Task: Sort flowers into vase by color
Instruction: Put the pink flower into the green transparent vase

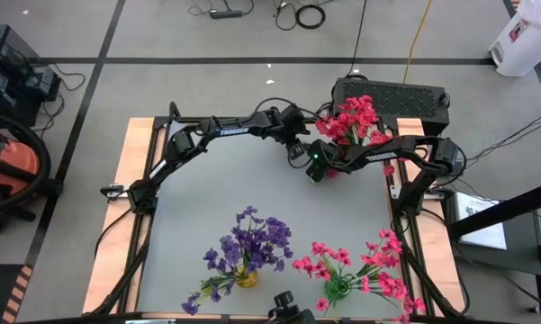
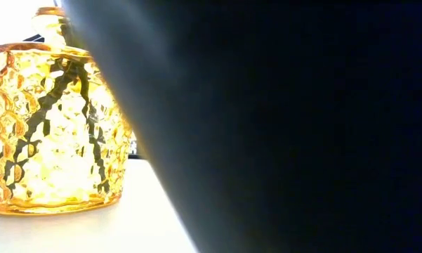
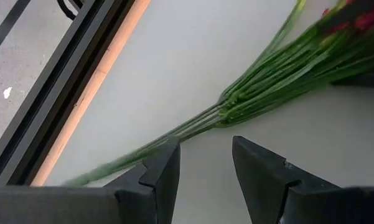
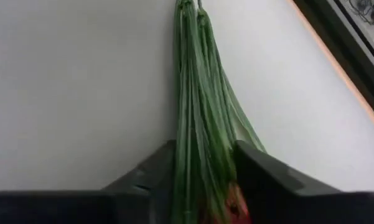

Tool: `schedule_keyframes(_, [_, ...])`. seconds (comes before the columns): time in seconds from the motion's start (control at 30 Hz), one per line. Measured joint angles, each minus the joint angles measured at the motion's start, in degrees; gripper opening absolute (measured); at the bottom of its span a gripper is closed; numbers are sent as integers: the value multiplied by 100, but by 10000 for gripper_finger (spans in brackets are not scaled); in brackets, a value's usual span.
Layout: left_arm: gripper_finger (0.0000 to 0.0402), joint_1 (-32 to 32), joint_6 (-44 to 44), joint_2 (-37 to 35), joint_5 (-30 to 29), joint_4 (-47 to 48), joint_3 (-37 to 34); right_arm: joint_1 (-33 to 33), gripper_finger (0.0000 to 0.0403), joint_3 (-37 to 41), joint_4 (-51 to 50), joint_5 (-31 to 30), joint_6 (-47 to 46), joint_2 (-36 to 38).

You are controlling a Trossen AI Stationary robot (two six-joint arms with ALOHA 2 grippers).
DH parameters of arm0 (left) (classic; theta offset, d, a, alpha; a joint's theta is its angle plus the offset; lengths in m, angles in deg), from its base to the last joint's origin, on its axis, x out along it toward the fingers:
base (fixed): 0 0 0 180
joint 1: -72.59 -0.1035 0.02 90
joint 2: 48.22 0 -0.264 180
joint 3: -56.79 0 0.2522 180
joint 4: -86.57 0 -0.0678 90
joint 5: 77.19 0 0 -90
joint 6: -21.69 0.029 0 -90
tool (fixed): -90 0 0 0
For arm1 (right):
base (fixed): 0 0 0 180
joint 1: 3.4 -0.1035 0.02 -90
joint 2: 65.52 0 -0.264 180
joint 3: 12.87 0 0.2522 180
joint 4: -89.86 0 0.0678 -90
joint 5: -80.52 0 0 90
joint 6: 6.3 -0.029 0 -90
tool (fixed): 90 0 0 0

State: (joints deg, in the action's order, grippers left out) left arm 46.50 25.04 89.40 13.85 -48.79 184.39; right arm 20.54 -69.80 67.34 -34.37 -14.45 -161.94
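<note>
At the near edge of the table we see purple flowers (image 1: 250, 245) already standing in an amber vase (image 1: 246, 278), and to their right pink flowers (image 1: 365, 263) in a green vase (image 1: 337, 288), so two colours look sorted. Farther back, our left gripper (image 1: 299, 144) hovers with its fingers parted and empty beside the green stems (image 3: 280, 74). Our right gripper (image 1: 322, 164) is closing its fingers around the stems of the red flowers (image 1: 353, 120), which still look left to place; no vase for them shows.
</note>
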Motion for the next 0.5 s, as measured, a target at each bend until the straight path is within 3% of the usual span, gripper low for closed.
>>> schedule_keyframes(0.3, [155, 0, 0, 0, 0, 62, 0, -191, 21, 0, -82, 481, -39, 3])
schedule_keyframes(0.5, [155, 0, 20, -2, -6, 270, 0, -489, 21, 0, -91, 536, -153, 4])
